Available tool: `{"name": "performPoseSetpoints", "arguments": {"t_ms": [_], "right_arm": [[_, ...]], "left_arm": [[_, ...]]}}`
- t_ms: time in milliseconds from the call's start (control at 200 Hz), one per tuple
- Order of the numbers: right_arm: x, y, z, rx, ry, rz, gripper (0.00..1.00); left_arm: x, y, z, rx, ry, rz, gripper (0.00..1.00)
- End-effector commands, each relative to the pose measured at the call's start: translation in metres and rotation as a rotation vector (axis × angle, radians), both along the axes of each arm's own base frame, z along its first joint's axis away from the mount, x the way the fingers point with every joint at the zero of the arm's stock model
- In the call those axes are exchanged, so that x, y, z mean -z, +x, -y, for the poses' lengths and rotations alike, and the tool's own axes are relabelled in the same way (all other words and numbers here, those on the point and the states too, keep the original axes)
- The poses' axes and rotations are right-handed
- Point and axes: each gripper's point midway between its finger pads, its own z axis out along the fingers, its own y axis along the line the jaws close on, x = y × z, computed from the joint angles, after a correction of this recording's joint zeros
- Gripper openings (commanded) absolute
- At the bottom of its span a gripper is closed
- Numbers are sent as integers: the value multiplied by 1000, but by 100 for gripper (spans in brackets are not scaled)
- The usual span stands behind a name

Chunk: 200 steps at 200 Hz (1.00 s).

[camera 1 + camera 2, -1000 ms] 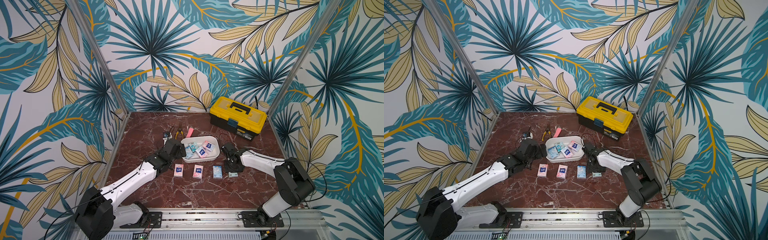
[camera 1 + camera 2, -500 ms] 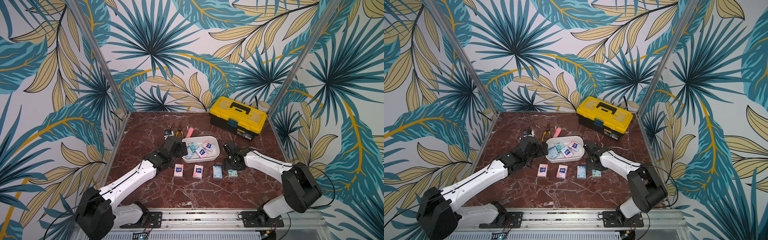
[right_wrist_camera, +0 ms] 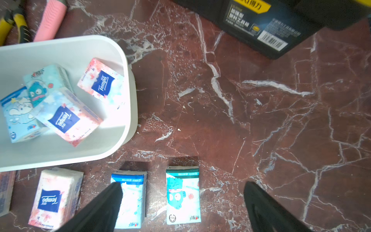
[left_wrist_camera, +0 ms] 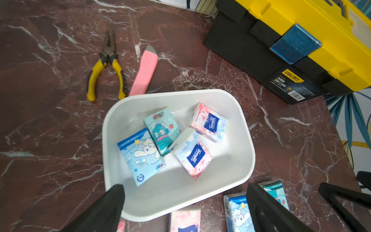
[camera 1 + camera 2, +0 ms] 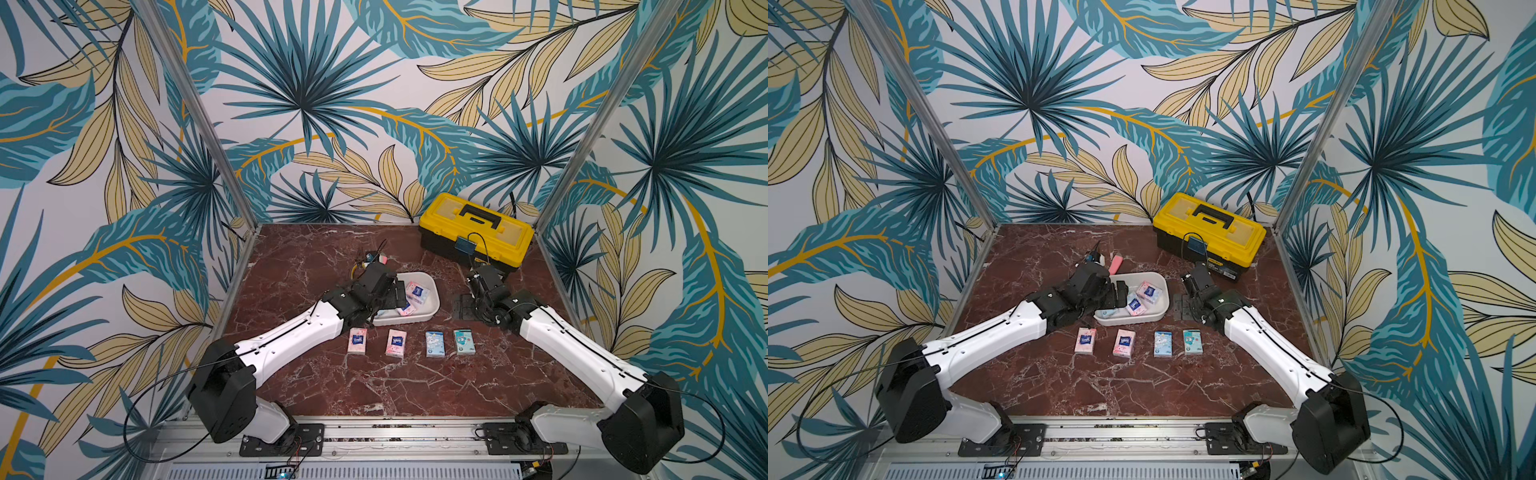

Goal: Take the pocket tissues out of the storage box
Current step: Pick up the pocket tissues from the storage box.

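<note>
The white storage box (image 5: 432,309) (image 5: 1154,311) stands mid-table and holds several pocket tissues: a light blue one (image 4: 140,156), a teal one (image 4: 162,128) and two pink ones (image 4: 192,156) (image 4: 208,122). In front of it lie two pink packets (image 5: 357,340) (image 5: 395,343), a blue one (image 5: 434,344) and a teal one (image 5: 464,342). My left gripper (image 5: 392,297) (image 4: 185,190) hangs open and empty over the box's left part. My right gripper (image 5: 467,306) (image 3: 182,188) is open and empty, to the right of the box and above the teal packet (image 3: 182,194).
A yellow-lidded black toolbox (image 5: 476,235) stands at the back right, close behind my right arm. Yellow-handled pliers (image 4: 106,66) and a pink utility knife (image 4: 143,70) lie just behind the box (image 4: 249,144). Patterned walls enclose three sides.
My right gripper has opened wide, leaving the teal packet at the row's right end, and has drawn back from it. My left gripper has moved right, over the box.
</note>
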Motion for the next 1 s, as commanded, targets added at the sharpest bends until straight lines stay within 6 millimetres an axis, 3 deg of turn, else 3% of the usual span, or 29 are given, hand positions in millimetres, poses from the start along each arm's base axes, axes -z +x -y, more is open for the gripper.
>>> {"name": "performPoseSetpoints", "arguments": {"t_ms": [0, 190, 471, 741, 996], "right_arm": [[-19, -6, 8, -17, -9, 42, 99], [-39, -19, 9, -66, 34, 108, 99], [-55, -36, 11, -104, 80, 176, 99], [-65, -37, 14, -76, 95, 210, 99], [-58, -37, 12, -80, 102, 192, 99]], "left_arm": [[-6, 3, 14, -15, -24, -33, 100], [17, 9, 28, -70, -51, -133, 100], [49, 11, 29, -270, -62, -292, 100], [80, 10, 34, -373, -59, -405, 100], [98, 23, 50, -376, -53, -431, 95]]}}
